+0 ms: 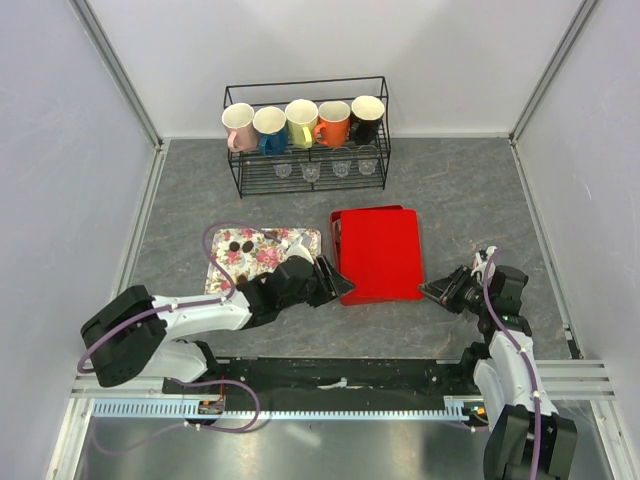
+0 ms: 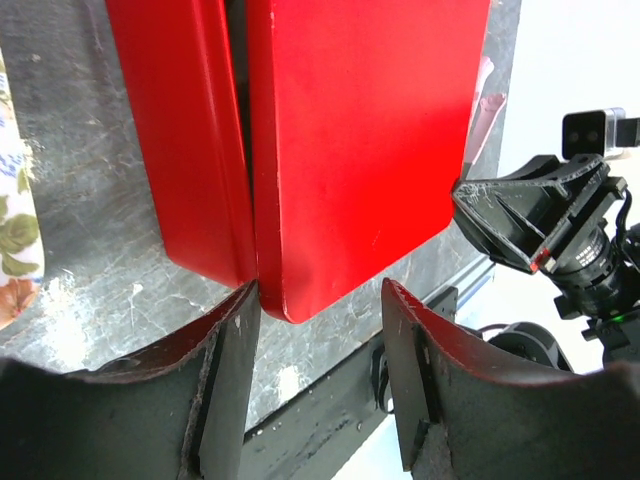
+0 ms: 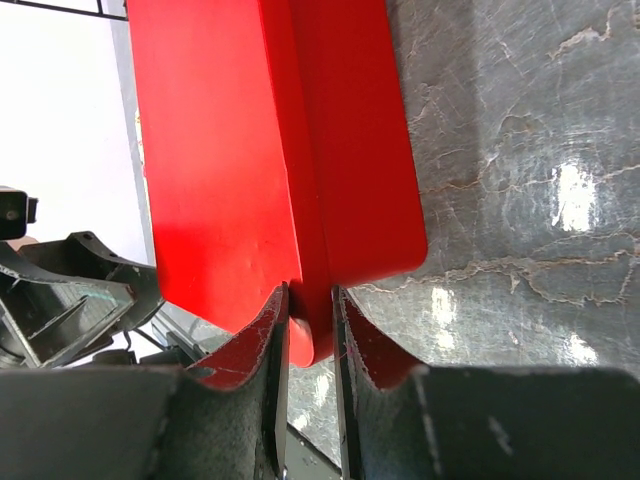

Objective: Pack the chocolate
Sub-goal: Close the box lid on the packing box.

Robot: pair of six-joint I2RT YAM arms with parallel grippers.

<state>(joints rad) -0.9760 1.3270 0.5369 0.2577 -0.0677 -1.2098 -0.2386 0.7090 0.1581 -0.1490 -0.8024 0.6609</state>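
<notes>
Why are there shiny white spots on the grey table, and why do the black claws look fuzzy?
Right wrist view: light glares off the table in bright patches; the red box is sharp, the close-up right fingers soft. Left wrist view: left fingers soft too, top right corner washed out white. Top external view: even light, nothing fuzzy.
</notes>
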